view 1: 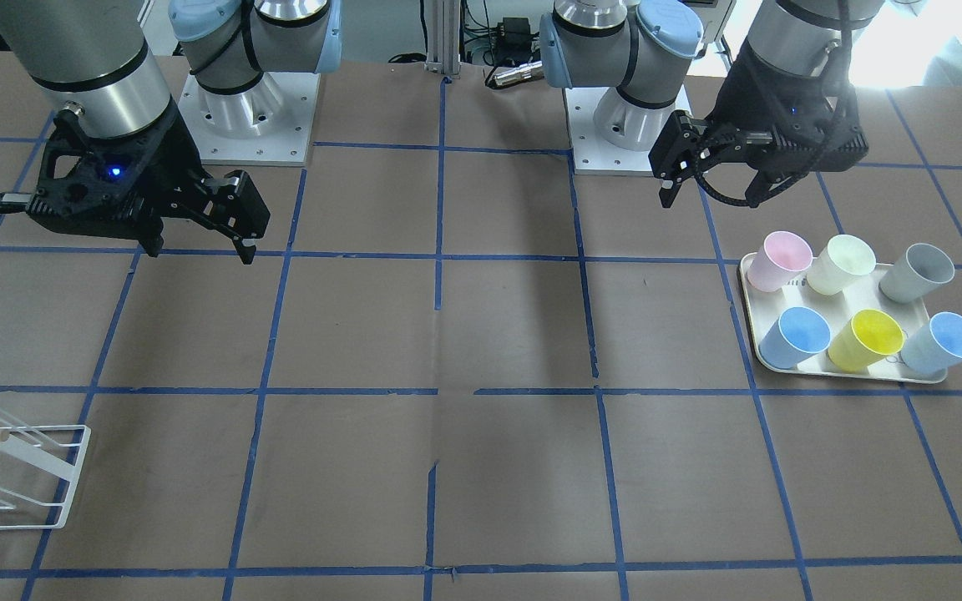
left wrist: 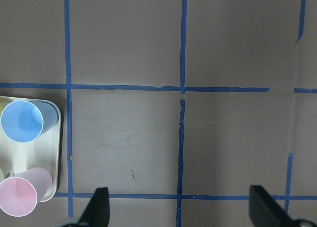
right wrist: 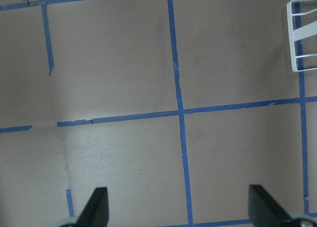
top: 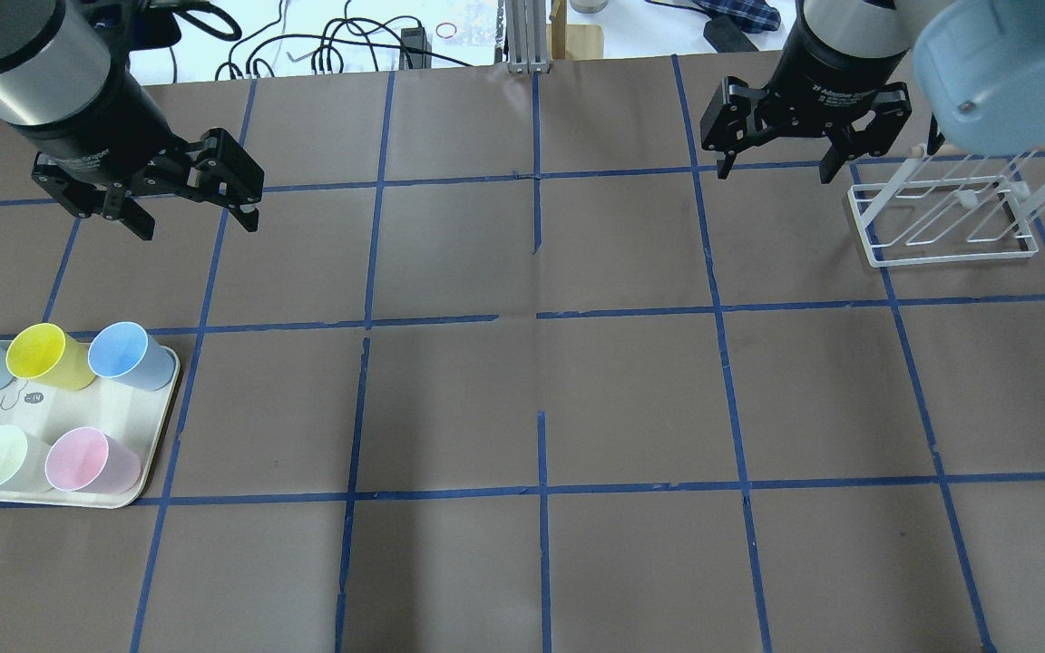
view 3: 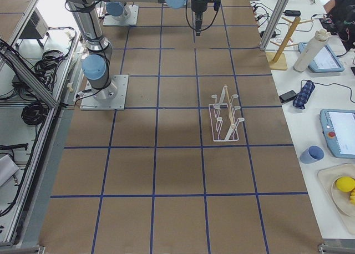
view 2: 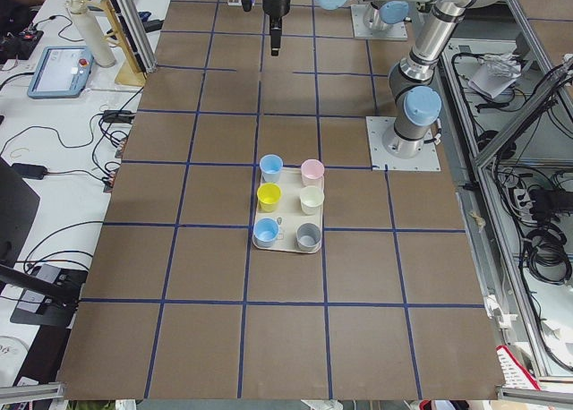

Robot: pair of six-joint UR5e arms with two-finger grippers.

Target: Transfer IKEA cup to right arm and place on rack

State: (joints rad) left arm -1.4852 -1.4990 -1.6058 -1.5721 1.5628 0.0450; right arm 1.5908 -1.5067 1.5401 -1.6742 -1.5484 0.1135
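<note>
The pale pink IKEA cup (view 1: 782, 260) stands upright at a corner of a cream tray (view 1: 865, 305). It also shows in the overhead view (top: 87, 462), the left side view (view 2: 312, 170) and the left wrist view (left wrist: 20, 199). My left gripper (top: 196, 222) is open and empty, above the table beyond the tray; it also shows in the front view (view 1: 711, 200). My right gripper (top: 776, 174) is open and empty, just left of the white wire rack (top: 940, 218) in the overhead view. The rack also shows in the front view (view 1: 13, 476) and the right side view (view 3: 226, 121).
The tray also holds a cream-yellow cup (view 1: 840, 265), a grey cup (view 1: 915, 273), two light blue cups (view 1: 794, 336) (view 1: 940, 342) and a bright yellow cup (view 1: 865, 340). Both arm bases (view 1: 247, 117) (view 1: 623, 125) stand at the robot's table edge.
</note>
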